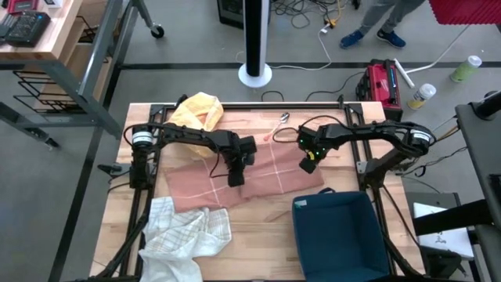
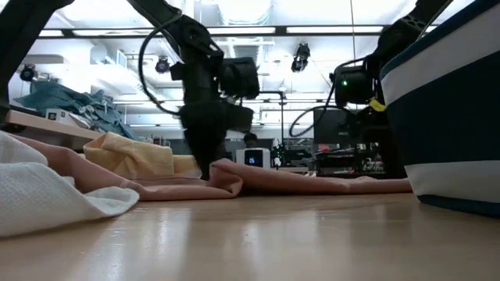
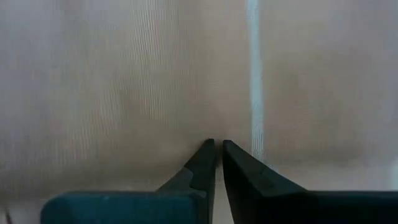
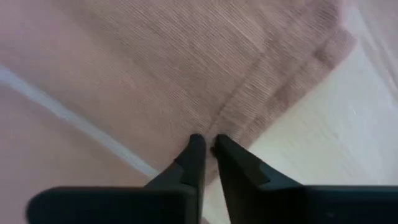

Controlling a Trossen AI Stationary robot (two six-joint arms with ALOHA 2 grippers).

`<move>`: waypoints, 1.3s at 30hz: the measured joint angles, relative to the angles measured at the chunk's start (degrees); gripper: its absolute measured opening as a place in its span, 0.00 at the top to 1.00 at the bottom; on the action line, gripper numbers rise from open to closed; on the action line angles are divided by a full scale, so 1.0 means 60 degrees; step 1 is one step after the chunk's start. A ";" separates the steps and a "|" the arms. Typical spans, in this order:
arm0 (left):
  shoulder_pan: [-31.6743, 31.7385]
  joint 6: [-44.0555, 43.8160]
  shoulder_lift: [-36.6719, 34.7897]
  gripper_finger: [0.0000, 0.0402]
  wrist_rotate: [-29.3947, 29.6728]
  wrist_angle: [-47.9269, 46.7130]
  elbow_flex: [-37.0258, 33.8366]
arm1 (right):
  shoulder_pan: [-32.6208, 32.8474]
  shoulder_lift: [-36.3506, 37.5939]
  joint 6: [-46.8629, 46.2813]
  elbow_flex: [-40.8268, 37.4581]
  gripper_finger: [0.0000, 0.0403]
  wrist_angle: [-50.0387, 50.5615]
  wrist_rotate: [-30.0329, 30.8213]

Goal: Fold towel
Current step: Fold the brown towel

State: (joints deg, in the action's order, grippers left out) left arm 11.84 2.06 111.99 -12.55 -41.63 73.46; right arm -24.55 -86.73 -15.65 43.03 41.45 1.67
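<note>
Two grippers working pink towel (image 1: 258, 176) at table (image 1: 258, 235) centre; we are judging fold partly done. Left gripper (image 1: 235, 180) over cloth mid-towel, fingers nearly shut. Right gripper (image 1: 307, 165) nearly shut at right edge; hold uncertain. Towel mostly flat, at least one fold made.

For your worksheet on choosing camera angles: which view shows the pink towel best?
The high view: the whole pink towel shows, folded flat with both grippers over it. The low view gives only its rumpled edge; both wrist views show close-up weave.
</note>
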 joint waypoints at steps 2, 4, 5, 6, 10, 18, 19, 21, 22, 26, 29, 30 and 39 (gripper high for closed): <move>0.0007 -0.0039 -0.0036 0.95 0.0039 0.0148 -0.0185 | 0.0003 -0.0102 0.0033 0.0014 0.96 0.0548 0.0276; 0.0011 -0.0042 -0.0065 0.95 0.0038 0.0402 -0.0391 | 0.0007 -0.0038 0.0038 -0.0004 0.99 0.0963 0.0712; 0.0011 -0.0045 -0.0074 0.95 0.0030 0.0586 -0.0491 | -0.0003 0.0036 0.0038 -0.0072 0.99 0.1288 0.0994; 0.0011 -0.0047 -0.0086 0.95 0.0019 0.0779 -0.0545 | -0.0028 0.0107 0.0011 -0.0100 0.99 0.1580 0.1107; 0.0000 -0.0123 -0.0034 0.94 0.0021 0.1346 -0.0430 | 0.0002 0.0846 -0.0157 -0.0013 0.99 0.1674 0.1486; 0.0000 0.0051 -0.0029 0.95 0.0189 0.2195 -0.0068 | 0.0014 0.2586 -0.0627 -0.0074 0.98 0.0579 0.1379; 0.0003 0.0052 -0.0029 0.95 0.0189 0.2532 -0.0050 | 0.0015 0.2645 -0.0644 -0.0072 0.99 0.0245 0.1262; 0.0000 0.0063 -0.0038 0.94 0.0191 0.2751 0.0061 | 0.0049 0.2679 -0.0587 -0.0079 1.00 -0.0113 0.0939; 0.0000 0.0061 -0.0049 0.94 0.0250 0.2759 0.0149 | 0.0102 0.2647 -0.0574 -0.0081 1.00 -0.0238 0.0841; 0.0029 0.0084 -0.0257 0.95 0.0389 0.2172 0.0463 | 0.0243 0.2141 -0.0542 -0.0165 1.00 -0.0609 0.0562; 0.0030 0.0134 -0.0617 0.95 0.0528 0.1474 0.0485 | 0.0280 0.1519 -0.0385 -0.0202 1.00 -0.0618 0.0594; 0.0029 0.0143 -0.0770 0.95 0.0628 0.1320 0.0448 | 0.0284 0.1378 -0.0372 -0.0220 1.00 -0.0466 0.0797; 0.0025 0.0110 -0.1459 0.97 0.0915 0.1273 -0.0013 | -0.0254 0.0916 -0.0534 -0.0068 0.97 -0.0579 0.2398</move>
State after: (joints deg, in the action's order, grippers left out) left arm 11.99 2.72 103.23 -7.06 -33.99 73.38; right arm -26.08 -81.23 -18.85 42.62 37.98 16.05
